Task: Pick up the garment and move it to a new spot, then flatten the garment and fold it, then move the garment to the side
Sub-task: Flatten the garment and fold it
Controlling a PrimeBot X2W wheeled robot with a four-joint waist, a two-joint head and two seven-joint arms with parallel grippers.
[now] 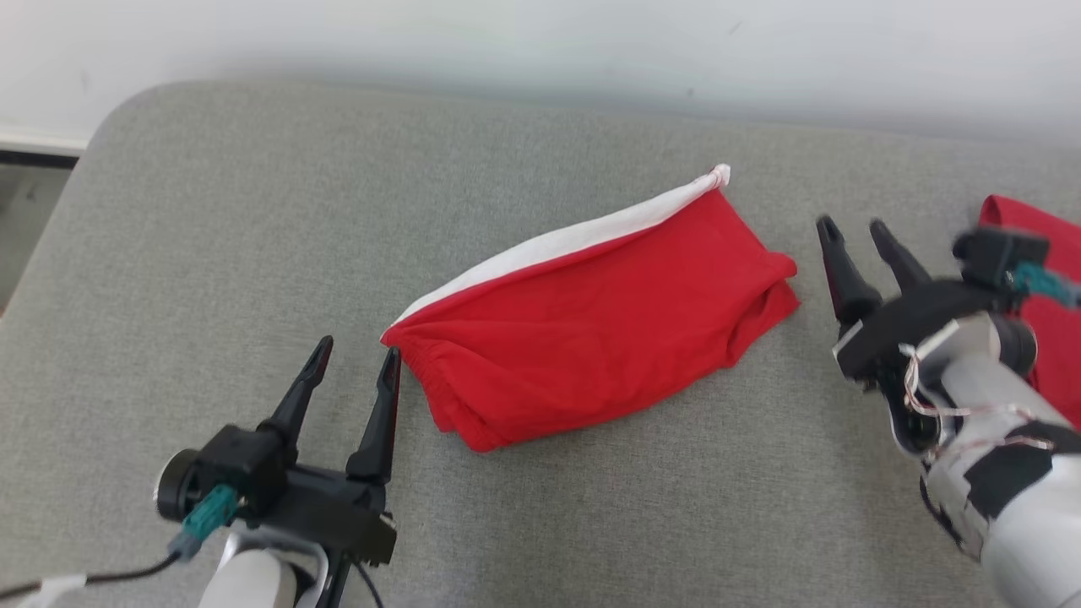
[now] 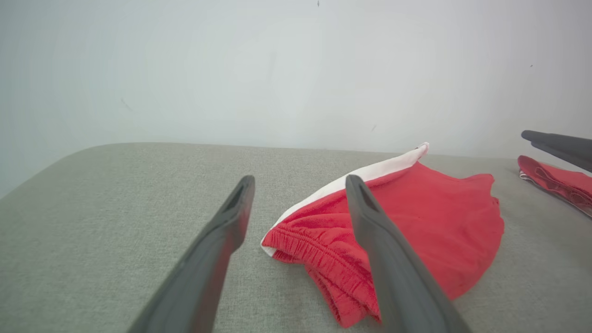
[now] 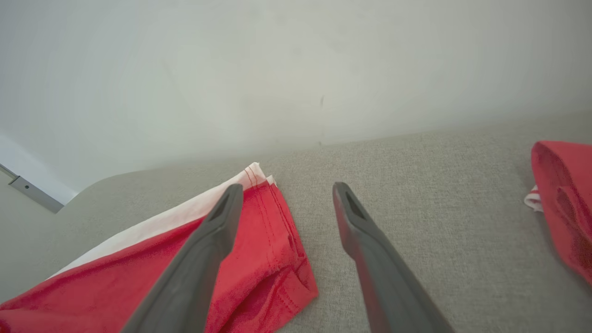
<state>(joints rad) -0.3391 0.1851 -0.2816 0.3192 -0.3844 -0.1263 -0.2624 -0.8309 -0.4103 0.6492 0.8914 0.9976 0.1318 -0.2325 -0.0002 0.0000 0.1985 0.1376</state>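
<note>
The folded red cloth garment with a white band [image 1: 591,321] lies flat at the centre of the frame on the grey fabric-covered surface [image 1: 211,211]. At lower left, the left gripper [image 1: 358,348] stands just beside its elastic end, jaws spread wide and empty. At right, the right gripper [image 1: 853,225] sits near the other end, jaws likewise apart, gripping nothing. Another red cloth piece [image 1: 1043,312] lies at the right edge.
</note>
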